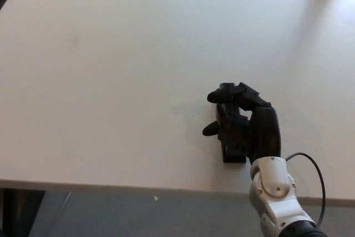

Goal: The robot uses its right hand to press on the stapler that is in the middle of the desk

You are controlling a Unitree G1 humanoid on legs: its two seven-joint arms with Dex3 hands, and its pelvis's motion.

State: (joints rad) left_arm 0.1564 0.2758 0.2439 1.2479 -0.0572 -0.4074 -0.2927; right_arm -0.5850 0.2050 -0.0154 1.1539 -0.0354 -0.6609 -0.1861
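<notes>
From my seat I see the white desk [111, 70] filling almost the whole head view, its near edge running just below my right hand [249, 126], with a strip of grey floor [138, 215] beyond that edge. The silver-white forearm [274, 192] comes up from the lower right, a thin black cable [316, 167] looping out beside the wrist. My right hand lies over the black stapler [233, 151], covering most of it; only the stapler's two ends show, the far one just past the fingers, the near one poking out under the palm on the thumb side. The fingers [227, 94] are curled forward and down over the stapler's far part, and the thumb [213, 129] sticks out to the side. The hand rests on top of the stapler, bent around it. My left hand is out of view.
</notes>
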